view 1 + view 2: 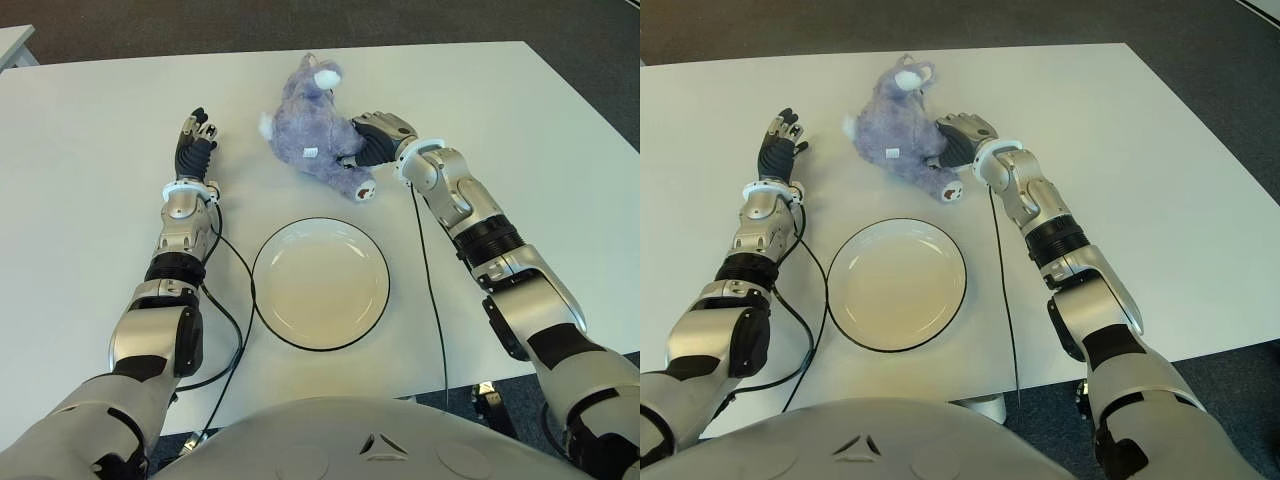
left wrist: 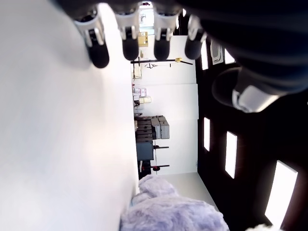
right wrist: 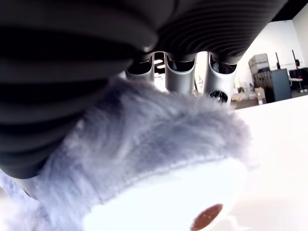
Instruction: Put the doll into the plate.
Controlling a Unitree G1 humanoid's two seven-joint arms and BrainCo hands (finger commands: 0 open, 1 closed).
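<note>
- The table (image 1: 90,250) is white and carries the doll, the plate and two black cables.
- The doll (image 1: 312,128) is a purple-grey plush animal with a white muzzle and white foot soles. It lies on the table at the far side of the plate, apart from the plate rim.
- The doll's head points away from the robot; one leg with a white sole points toward the plate.
- The plate (image 1: 370,310) is round, cream-coloured with a dark rim, and sits on the table between the two forearms, close to the robot's torso. It holds nothing.
- The right hand (image 1: 372,140) is at the doll's right side, against its lower body and leg. In the right wrist view the fingers (image 3: 180,77) reach over the plush fur and the doll's leg fills the space under the palm, so the hand is closed around the doll.
- The doll's body is in contact with the table.
- The left hand (image 1: 195,140) shows to the left of the doll, well apart from it. Its fingers (image 2: 98,45) are extended and lightly bent and hold nothing.
- A black cable (image 1: 232,330) runs along each forearm across the table toward the near edge.
</note>
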